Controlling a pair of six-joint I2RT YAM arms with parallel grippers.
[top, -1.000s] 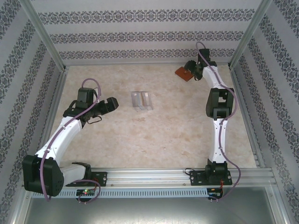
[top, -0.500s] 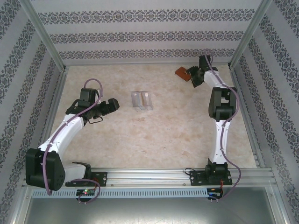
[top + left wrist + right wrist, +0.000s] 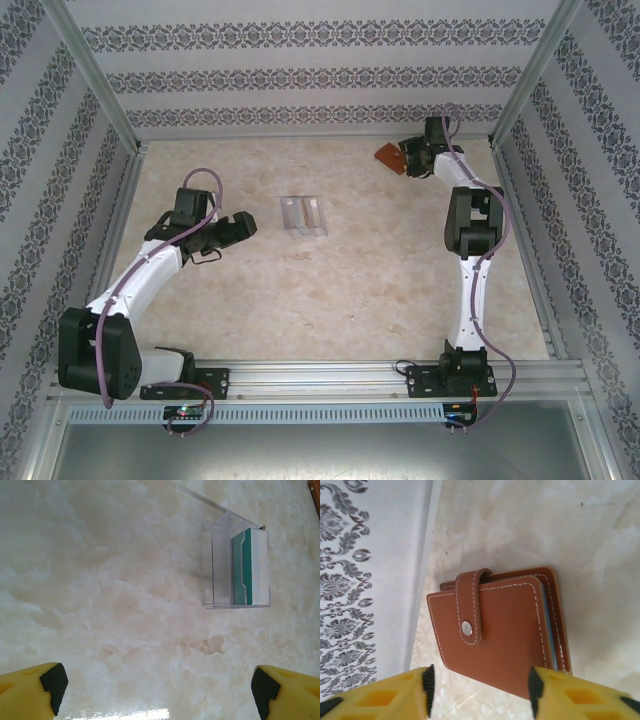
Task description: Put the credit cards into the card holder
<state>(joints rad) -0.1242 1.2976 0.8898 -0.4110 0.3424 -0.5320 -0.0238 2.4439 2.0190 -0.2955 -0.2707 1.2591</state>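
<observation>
The card holder (image 3: 495, 630), a reddish-brown wallet with its clasp tab snapped shut, lies at the back right by the wall (image 3: 388, 155). A pale blue edge shows between its covers. My right gripper (image 3: 481, 692) hovers over its near edge, open, a fingertip on either side and not touching it (image 3: 412, 160). The credit cards (image 3: 243, 567), a teal one and a pale one, stand on edge inside a clear plastic case (image 3: 215, 565) at mid-table (image 3: 303, 216). My left gripper (image 3: 159, 685) is wide open with nothing in it, short of that case (image 3: 236, 228).
The patterned back wall (image 3: 365, 580) rises close behind the wallet. Metal frame posts and side walls (image 3: 110, 110) border the marble table (image 3: 340, 300). Bare tabletop lies between the case and the wallet.
The right gripper has turned over the wallet and its jaws have narrowed. The left arm has hardly shifted.
</observation>
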